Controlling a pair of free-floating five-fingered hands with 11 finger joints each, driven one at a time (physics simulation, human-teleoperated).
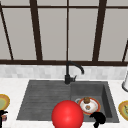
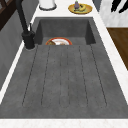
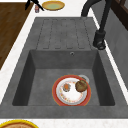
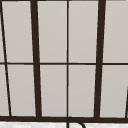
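Plate [image 1: 93, 107] with the red rim lies flat on the floor of the sink basin [image 1: 106, 98], at the right part of the sink. On its white middle I see a brown round food piece [image 3: 81, 85] and, just beside it, a smaller orange piece [image 3: 66, 87]. In the right side view the plate partly covers the drain [image 3: 84, 78] behind it.

My right robot hand [image 1: 98, 118] hangs at the front edge of the basin, just beside the near rim of the plate in the front view. Its fingers look curled, but I cannot tell if they are clenched or if they touch the plate.

My left robot hand [image 1: 2, 114] is at the far left, over the tabletop [image 1: 11, 86], beside a small jar [image 3: 37, 8] and near a yellow plate [image 3: 53, 5]. I cannot tell if this robot hand is clenched or released.

A big red ball [image 1: 67, 115] shows in the front view, before the front edge of the sink, left of my right robot hand. The black faucet [image 1: 70, 71] stands behind the sink, between the ribbed draining board [image 2: 65, 75] and the basin. Another yellow plate with food [image 2: 80, 8] lies on the tabletop at the right, next to a white container [image 2: 47, 3].
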